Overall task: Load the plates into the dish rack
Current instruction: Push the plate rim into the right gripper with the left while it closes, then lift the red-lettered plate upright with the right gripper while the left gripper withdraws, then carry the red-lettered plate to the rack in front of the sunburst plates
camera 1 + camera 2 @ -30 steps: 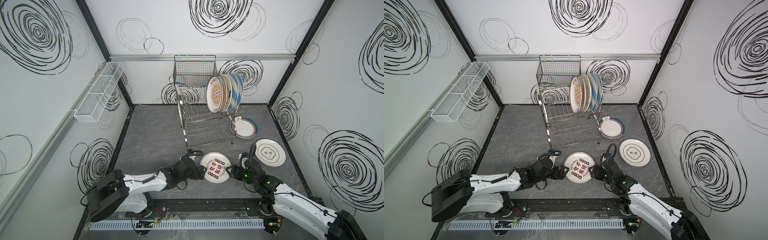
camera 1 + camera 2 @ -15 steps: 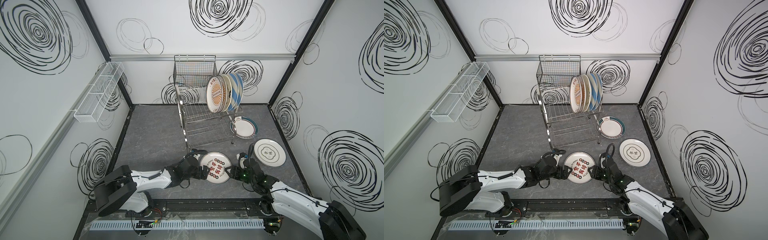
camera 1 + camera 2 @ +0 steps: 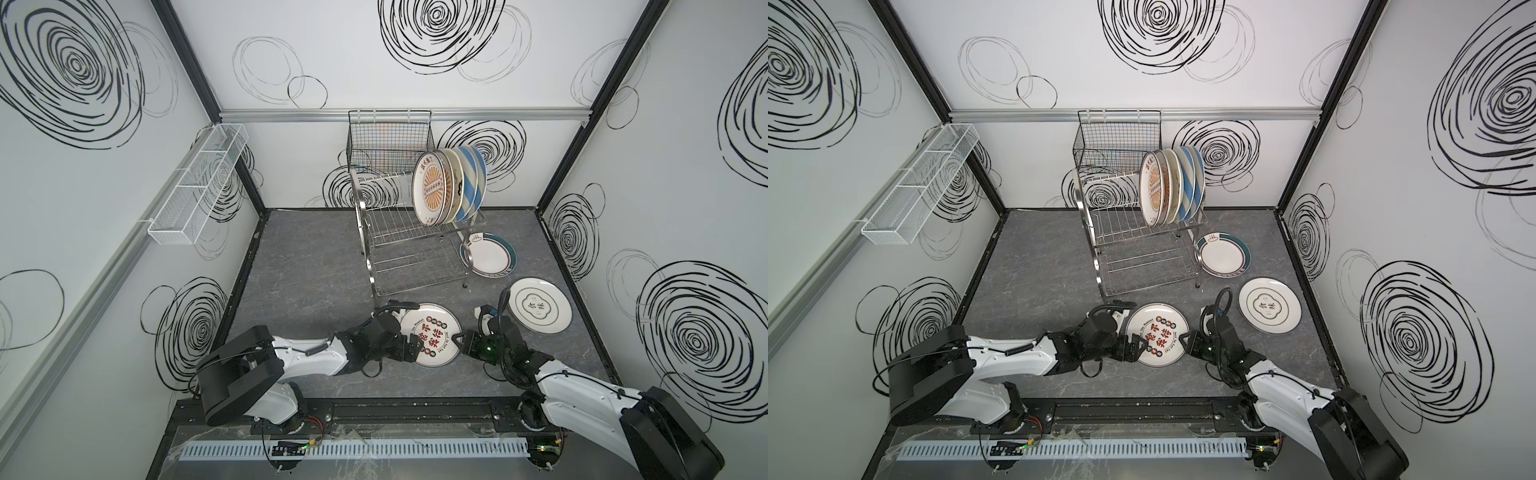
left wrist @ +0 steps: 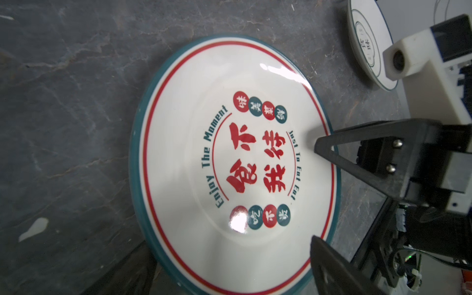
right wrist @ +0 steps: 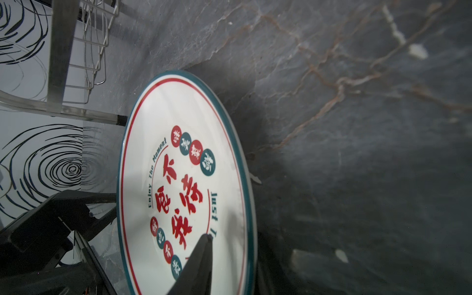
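Observation:
The red-character plate lies on the grey table near the front. My left gripper is at its left rim, open, with the rim between the spread fingers. My right gripper is closing on the right rim. Its upper finger rests on the plate's face and the lower one is hidden underneath. The dish rack holds several upright plates at the right end of its upper tier.
A teal-rimmed plate lies against the rack's right leg. A whitish plate lies just beyond my right gripper. A black wire basket hangs on the back wall. A white mesh tray runs along the left wall.
My right gripper's jaws have narrowed onto the plate's right rim. My left gripper has edged right, up against the plate's left rim. The plate has stayed in place.

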### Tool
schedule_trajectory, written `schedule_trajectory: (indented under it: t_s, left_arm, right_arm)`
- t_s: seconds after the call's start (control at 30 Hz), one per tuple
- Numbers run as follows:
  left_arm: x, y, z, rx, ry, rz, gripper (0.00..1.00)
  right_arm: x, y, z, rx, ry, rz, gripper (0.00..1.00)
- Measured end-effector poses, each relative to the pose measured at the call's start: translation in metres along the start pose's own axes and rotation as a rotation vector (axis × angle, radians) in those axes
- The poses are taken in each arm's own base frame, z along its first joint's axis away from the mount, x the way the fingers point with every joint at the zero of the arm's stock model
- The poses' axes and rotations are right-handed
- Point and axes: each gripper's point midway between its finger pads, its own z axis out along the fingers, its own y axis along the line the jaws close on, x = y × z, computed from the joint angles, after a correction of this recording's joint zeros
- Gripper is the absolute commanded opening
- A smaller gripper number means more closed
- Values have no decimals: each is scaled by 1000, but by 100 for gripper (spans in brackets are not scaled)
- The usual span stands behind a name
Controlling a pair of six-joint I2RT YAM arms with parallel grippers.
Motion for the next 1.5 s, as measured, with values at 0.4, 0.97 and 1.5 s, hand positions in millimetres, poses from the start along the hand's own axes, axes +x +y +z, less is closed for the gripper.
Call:
schedule_trajectory:
  t_s: [0.4, 0.97, 1.5]
  left_arm:
    - [1, 1, -2, -6, 7, -9, 96]
    - [-66, 21, -97, -59, -151, -81, 96]
    - [-117, 108, -192, -281, -378, -144, 96]
  right_arm:
    - [-18, 21, -13, -79, -39, 30, 0]
    - [-56, 81, -77, -96, -111, -130, 0]
    - [-132, 240, -190, -281, -269, -347, 0]
